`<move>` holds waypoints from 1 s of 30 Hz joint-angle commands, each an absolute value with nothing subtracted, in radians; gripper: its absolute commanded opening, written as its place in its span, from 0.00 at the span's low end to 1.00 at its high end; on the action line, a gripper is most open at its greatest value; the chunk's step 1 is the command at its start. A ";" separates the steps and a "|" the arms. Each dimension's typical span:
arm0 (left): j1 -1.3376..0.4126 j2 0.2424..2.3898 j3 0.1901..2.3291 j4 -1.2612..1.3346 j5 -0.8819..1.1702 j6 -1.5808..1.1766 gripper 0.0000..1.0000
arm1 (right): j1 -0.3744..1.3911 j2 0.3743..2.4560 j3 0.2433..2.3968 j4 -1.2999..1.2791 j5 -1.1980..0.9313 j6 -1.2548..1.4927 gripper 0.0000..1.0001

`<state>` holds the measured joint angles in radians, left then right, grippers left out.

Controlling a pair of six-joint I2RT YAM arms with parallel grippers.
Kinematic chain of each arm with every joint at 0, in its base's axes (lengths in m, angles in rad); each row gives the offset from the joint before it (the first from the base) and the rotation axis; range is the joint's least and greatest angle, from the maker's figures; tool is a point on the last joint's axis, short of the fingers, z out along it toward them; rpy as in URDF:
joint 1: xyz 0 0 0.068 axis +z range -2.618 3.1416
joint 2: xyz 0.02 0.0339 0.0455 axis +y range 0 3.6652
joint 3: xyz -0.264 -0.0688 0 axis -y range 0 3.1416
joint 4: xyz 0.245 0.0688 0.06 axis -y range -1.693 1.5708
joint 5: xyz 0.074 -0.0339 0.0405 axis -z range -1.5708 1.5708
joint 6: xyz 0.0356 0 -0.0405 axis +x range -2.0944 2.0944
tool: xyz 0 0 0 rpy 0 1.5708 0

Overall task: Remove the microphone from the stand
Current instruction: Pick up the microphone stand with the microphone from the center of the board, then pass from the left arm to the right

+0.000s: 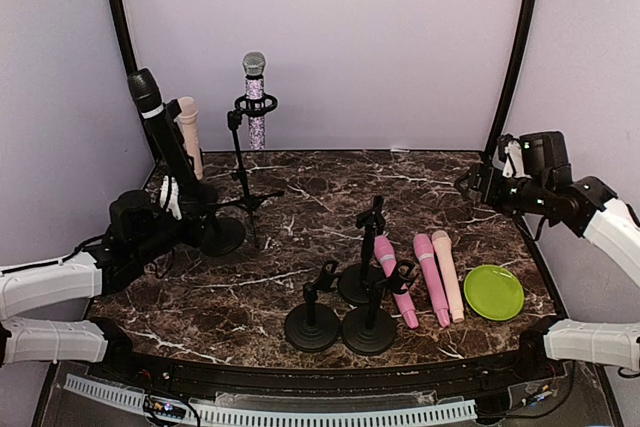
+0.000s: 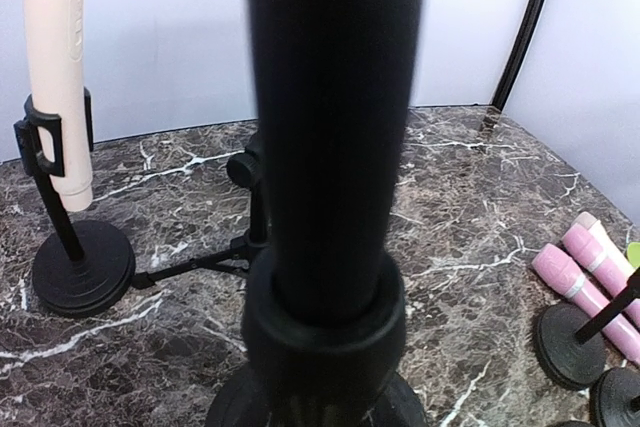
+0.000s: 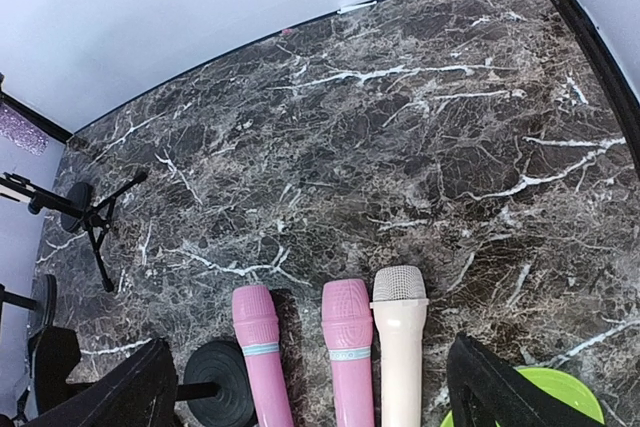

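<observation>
Dark white-veined marble tabletop (image 1: 420, 197), lilac walls (image 1: 380, 37); left gripper (image 1: 172, 199) clasped tilted black microphone's stand, microphone visible overhead and in left wrist view; right gripper (image 3: 312, 367) spread wide.

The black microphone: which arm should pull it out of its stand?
Right. The left hand is closed on the black microphone's stand, below the microphone. The right hand hangs open, far across the table.

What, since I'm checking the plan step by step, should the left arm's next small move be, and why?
Probably move the black microphone, still in its stand, back and to the right. The left gripper seems closed round its stand, and its base sits in the stand's holder, so it isn't free yet.
</observation>
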<state>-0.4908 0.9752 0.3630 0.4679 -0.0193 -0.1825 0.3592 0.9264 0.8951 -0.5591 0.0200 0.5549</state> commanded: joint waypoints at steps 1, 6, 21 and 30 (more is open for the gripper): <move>-0.491 0.915 0.487 0.369 0.072 -0.221 0.00 | 0.353 0.903 0.955 -0.560 0.024 0.543 0.95; -0.491 0.926 0.612 0.221 0.163 -0.194 0.00 | 0.353 0.885 0.992 -0.553 -0.024 0.547 0.95; -0.491 1.112 0.986 0.106 0.538 -0.127 0.00 | 0.368 0.855 1.019 -0.271 -0.425 0.629 0.95; -0.491 1.218 1.053 0.242 0.783 -0.148 0.00 | 0.595 0.988 1.072 -0.110 -0.400 0.655 0.94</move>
